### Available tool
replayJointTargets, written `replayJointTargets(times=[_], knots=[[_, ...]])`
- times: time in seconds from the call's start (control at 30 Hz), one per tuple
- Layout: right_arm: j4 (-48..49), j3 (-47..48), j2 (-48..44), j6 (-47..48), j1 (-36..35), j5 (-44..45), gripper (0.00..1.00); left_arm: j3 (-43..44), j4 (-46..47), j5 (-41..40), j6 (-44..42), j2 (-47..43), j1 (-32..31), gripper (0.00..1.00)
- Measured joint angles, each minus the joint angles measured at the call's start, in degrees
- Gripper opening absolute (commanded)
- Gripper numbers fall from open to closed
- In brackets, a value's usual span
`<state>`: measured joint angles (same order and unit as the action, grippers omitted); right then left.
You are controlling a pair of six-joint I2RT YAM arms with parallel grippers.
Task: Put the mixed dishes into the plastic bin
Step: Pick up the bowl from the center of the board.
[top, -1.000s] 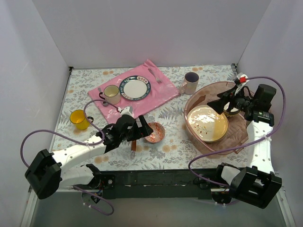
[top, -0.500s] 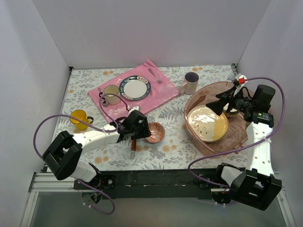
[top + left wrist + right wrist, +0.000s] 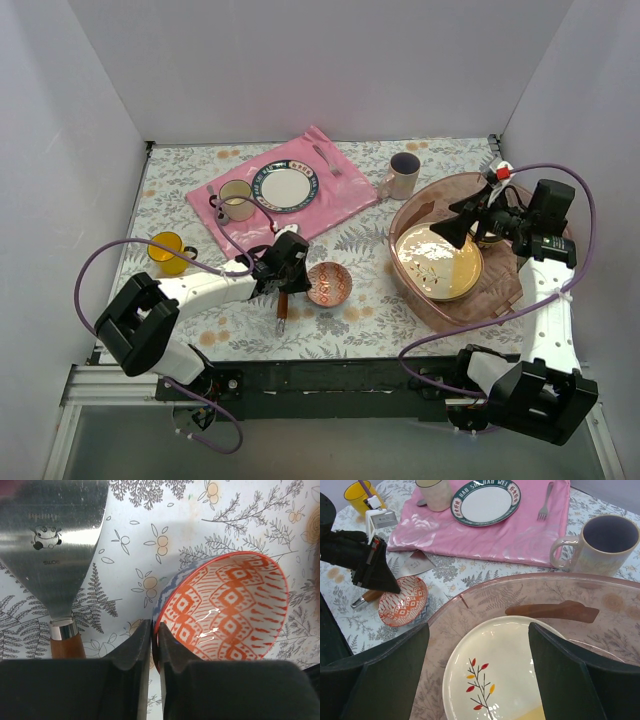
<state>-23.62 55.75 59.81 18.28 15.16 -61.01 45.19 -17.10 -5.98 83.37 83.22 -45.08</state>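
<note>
A small bowl (image 3: 329, 284) (image 3: 225, 610) with an orange diamond pattern inside sits on the flowered tablecloth near the middle. My left gripper (image 3: 299, 273) (image 3: 154, 639) is shut on the bowl's left rim, one finger inside and one outside. The plastic bin (image 3: 402, 214) (image 3: 520, 578) stands at the right and holds a cream plate (image 3: 438, 261) (image 3: 490, 680). My right gripper (image 3: 456, 226) (image 3: 478, 626) hangs open above that plate, holding nothing. A yellow mug (image 3: 167, 252) (image 3: 362, 495) stands far left. A pinkish mug (image 3: 403, 176) (image 3: 605, 545) stands behind the bin.
A pink mat (image 3: 335, 205) at the back carries a dark-rimmed white plate (image 3: 286, 187), a cream mug (image 3: 236, 199) and a fork (image 3: 325, 158). A metal spatula (image 3: 282, 306) (image 3: 55, 545) lies left of the bowl. A brown handle is part of the bin's wall.
My left arm has swung in toward the bowl and its gripper has closed on the rim. The right arm has hardly moved and stays open.
</note>
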Motion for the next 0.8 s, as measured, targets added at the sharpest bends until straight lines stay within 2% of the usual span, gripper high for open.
replayJointTargets(times=[0.23, 0.4, 0.63, 0.8], knots=[[-2.3, 0.7, -0.3, 1.7, -2.3, -0.5, 0.88, 0.0, -0.5, 0.1, -0.5, -0.4, 0.0, 0.00], [-4.6, 2.0, -0.3, 3.2, -5.7, -0.5, 0.88, -0.4, -0.1, 0.0, -0.8, -4.7, 0.0, 0.00], [-10.5, 7.6, 2.3, 7.3, -16.2, 1.1, 0.89, -0.9, 3.2, -2.9, -0.9, -15.1, -0.9, 0.00], [-14.6, 12.1, 6.3, 8.9, -25.5, 5.2, 0.88, -0.9, 4.6, -11.2, 0.3, -18.7, -5.6, 0.00]])
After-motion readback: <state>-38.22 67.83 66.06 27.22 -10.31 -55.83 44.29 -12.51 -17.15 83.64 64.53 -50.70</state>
